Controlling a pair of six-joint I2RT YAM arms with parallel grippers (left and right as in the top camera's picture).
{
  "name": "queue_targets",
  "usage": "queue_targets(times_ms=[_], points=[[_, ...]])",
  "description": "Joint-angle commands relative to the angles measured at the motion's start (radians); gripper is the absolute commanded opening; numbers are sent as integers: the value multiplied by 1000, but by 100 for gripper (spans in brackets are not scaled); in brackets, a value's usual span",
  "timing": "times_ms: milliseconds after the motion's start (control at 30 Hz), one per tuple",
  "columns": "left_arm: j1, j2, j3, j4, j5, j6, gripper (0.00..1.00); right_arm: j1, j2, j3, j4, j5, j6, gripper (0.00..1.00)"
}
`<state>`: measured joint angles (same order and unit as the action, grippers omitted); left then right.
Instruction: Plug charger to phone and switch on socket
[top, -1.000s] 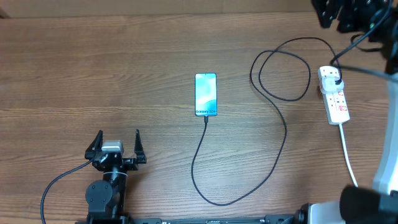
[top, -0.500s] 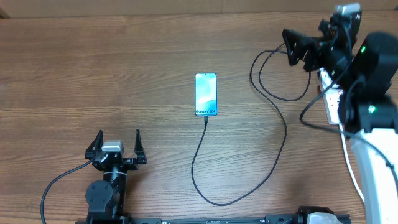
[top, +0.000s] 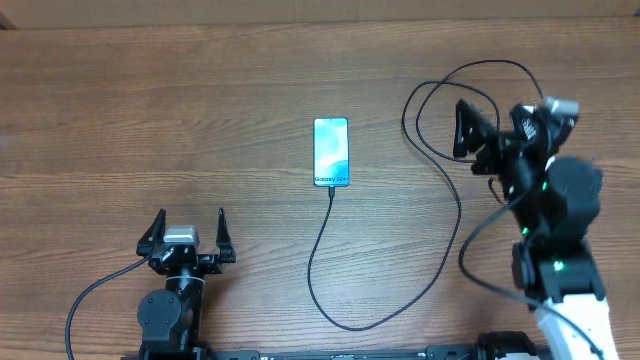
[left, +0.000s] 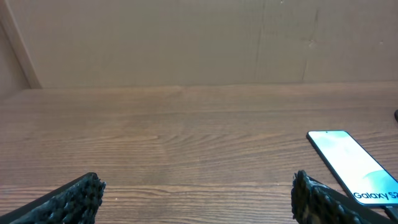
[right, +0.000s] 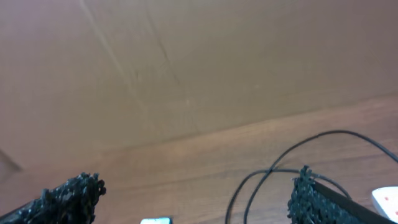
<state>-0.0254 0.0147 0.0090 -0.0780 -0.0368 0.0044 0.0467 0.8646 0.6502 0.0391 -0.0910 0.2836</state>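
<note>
The phone (top: 331, 152) lies flat mid-table with its cyan screen up. It also shows in the left wrist view (left: 351, 165) and as a sliver in the right wrist view (right: 155, 220). The black charger cable (top: 452, 232) meets the phone's near end, curves toward the front, then runs back to a loop at the right (right: 280, 171). My right arm hides the socket from overhead. Only a white corner with a red mark (right: 387, 199) shows. My right gripper (top: 492, 132) is open and empty, raised over the cable loop. My left gripper (top: 188, 225) is open and empty at the front left.
The wood table (top: 200, 100) ends at a brown cardboard wall at the back (left: 186, 43). The right arm's body (top: 560, 250) stands over the right side of the table.
My right arm has swung from the back right corner toward the front and left, and it now covers the power strip. The left arm, the phone and the cable have not moved.
</note>
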Motion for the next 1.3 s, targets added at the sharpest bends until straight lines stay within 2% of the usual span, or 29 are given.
queue_targets(times_ms=[0, 233, 533, 700, 1033, 1267], points=[[6, -11, -3, 1, 4, 23, 100, 11, -90, -124, 65, 49, 43, 100], [6, -10, -3, 1, 4, 23, 100, 11, -306, -425, 206, 54, 92, 100], [6, -10, -3, 1, 4, 22, 100, 16, -527, -634, 228, 76, 108, 100], [6, -10, -3, 1, 4, 23, 100, 19, -598, -642, 99, 104, 91, 100], [6, -10, -3, 1, 4, 23, 100, 19, -621, -642, -19, 104, -92, 100], [6, -10, -3, 1, 4, 23, 100, 19, -791, -642, -123, 59, -250, 100]])
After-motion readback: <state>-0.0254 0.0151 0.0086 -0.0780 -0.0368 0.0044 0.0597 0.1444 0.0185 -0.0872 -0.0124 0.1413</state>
